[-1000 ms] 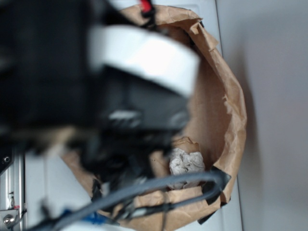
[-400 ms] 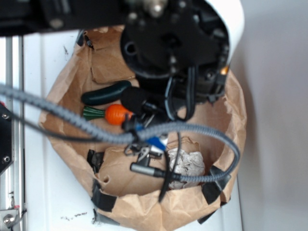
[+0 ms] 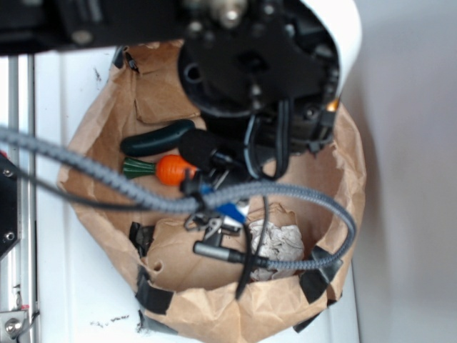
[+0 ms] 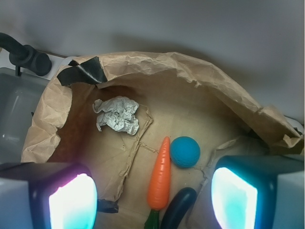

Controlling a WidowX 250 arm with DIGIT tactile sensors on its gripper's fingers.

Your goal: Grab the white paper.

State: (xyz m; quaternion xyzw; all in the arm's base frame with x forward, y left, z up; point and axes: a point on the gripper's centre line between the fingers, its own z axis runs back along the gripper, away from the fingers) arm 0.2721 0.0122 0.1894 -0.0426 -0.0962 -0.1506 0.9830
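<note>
Off-white and crumpled, the white paper lies on the floor of the brown paper bag, upper left of centre in the wrist view, w/ nothing touching it. In the exterior view the same wad shows at lower centre-right, partly crossed by a grey cable and the arm's hardware. Other stuff in the bag: an orange carrot running roughly vertical at lower centre, a blue ball just right of it, and a dark green cucumber at the bottom edge; all sit right of and below the wad, apart from it. Black tape patches mark the bag rim at upper left. The gripper is spread wide & holding nothing: its two fingers, one at lower left, the other at lower right, frame the bottom of the wrist view w/ the carrot between them, not the wad. So the step in hand looks like the approach, i.e. hovering above the bag's mouth, lined up w/ the wrong spot. Next move, as I judge it: shift toward the upper left of the wrist frame until the wad sits between the fingers, then go down into the bag and close. Risk: the bag wall near the tape is close to the wad, so a finger could snag the brown paper.
</note>
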